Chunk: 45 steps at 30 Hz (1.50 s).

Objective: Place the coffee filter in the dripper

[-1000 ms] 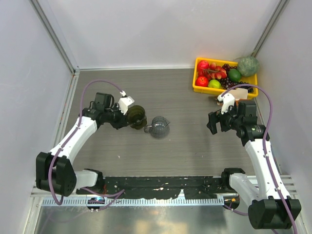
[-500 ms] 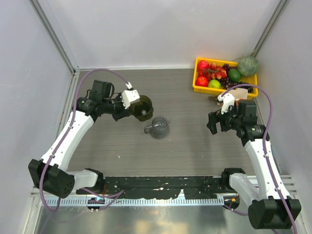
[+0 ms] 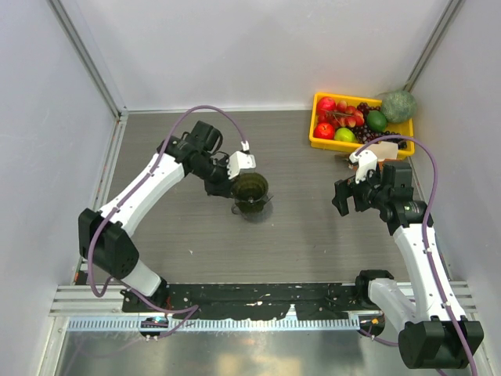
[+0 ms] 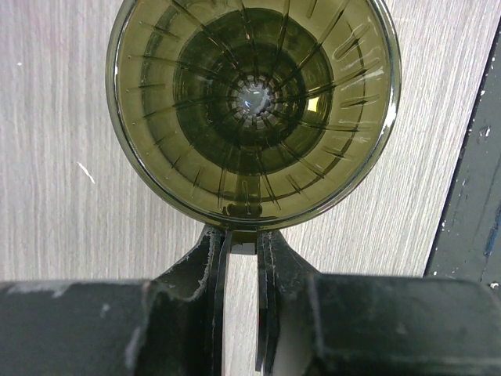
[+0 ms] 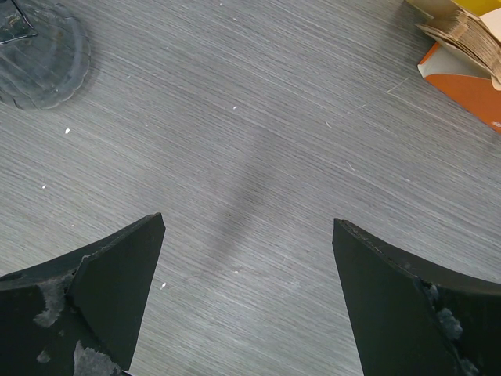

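One dripper (image 4: 254,102) in left gripper (image 4: 243,243), newly over the grey cup (image 3: 257,211).

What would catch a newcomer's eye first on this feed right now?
The bright yellow tray of fruit in the far right corner stands out most. At centre, the left gripper pinches the dark olive dripper by its handle over the grey cup. The right gripper hangs wide open over bare table.

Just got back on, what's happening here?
The left gripper is shut on the side handle of the dark olive dripper, holding it over the translucent grey cup. The right gripper hangs open above the table, near the stack of tan paper filters in the orange box. No filter is in the dripper yet.
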Each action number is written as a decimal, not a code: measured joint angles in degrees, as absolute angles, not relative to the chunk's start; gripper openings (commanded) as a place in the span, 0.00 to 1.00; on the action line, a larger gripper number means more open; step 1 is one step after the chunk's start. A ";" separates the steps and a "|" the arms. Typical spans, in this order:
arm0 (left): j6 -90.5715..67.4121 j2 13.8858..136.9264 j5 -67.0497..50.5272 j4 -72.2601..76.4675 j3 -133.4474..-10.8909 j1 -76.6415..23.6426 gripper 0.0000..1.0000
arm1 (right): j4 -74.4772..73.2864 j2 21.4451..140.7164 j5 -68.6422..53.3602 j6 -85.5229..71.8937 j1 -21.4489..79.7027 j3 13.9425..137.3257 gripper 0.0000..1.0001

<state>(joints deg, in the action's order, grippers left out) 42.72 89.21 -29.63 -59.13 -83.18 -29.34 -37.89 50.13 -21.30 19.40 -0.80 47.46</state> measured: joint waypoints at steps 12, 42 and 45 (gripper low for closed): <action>42.39 93.43 -28.40 -59.99 -89.06 -31.22 0.03 | -37.89 50.13 -21.30 19.40 -0.80 47.46 0.96; 41.39 97.14 -26.48 -59.22 -90.08 -32.10 0.19 | -37.91 51.09 -21.32 19.42 -0.80 47.46 0.95; 41.43 97.14 -26.17 -59.13 -90.08 -32.23 0.27 | -37.91 51.13 -21.32 19.42 -0.80 47.46 0.95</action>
<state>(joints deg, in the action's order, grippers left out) 41.43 97.14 -26.17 -59.13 -90.08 -32.23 -37.91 51.13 -21.32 19.42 -0.80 47.46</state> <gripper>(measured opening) 0.217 0.955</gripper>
